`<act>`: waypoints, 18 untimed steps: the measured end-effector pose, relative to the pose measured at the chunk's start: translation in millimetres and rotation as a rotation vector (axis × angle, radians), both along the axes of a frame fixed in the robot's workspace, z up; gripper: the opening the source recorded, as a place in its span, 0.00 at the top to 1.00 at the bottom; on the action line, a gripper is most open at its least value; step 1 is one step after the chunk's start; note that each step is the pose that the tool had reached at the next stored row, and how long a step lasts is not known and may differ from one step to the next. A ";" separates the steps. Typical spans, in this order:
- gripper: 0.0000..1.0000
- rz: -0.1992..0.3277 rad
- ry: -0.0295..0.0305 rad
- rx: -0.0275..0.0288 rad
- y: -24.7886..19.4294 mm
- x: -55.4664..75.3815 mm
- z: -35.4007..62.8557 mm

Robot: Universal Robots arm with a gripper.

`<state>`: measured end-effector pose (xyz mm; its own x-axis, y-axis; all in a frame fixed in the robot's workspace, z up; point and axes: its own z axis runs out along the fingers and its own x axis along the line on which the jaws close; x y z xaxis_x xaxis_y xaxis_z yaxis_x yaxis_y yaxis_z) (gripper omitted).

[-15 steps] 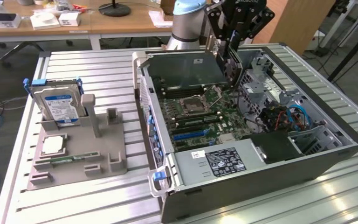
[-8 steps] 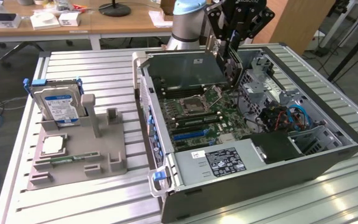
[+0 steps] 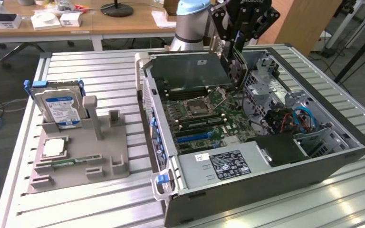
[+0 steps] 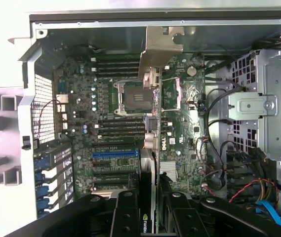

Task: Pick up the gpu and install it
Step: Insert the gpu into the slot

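Jaws of the black gripper (image 3: 235, 46) clamp the thin brownish-black gpu card (image 4: 151, 133) on edge (silver bracket (image 4: 160, 44) at its far end) above the green motherboard (image 4: 182, 131) inside the open grey computer case (image 3: 265, 190), presumably so its connector faces the slots (image 4: 115, 154).

The end effector (image 3: 235, 50) is holding the gpu (image 3: 235, 71) upright in the open computer case (image 3: 265, 190). The hard drive (image 3: 59, 107) is standing in a grey holder (image 3: 116, 164) on the counter (image 3: 87, 76), at the exterior view's left.

HDD (image 3: 59, 107) upright in gray holder (image 3: 106, 161), CPU chip (image 3: 54, 147) on it, slatted table (image 3: 93, 71)
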<state>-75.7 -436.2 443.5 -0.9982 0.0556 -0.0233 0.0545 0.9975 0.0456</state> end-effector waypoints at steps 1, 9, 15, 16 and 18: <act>0.74 0.008 0.0000 0.0000 0.0 0.0 0.0; 0.74 0.112 0.0001 0.0000 0.0 0.0 -0.1; 0.74 0.215 0.0001 0.0000 0.0 0.0 -0.2; 0.74 0.233 0.0000 0.0000 0.0 0.0 -0.2; 0.74 0.267 0.0000 0.0000 0.0 0.0 -0.3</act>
<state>-75.7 -436.2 443.2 -0.9774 -0.2099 -0.0232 -0.2108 0.9765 0.0456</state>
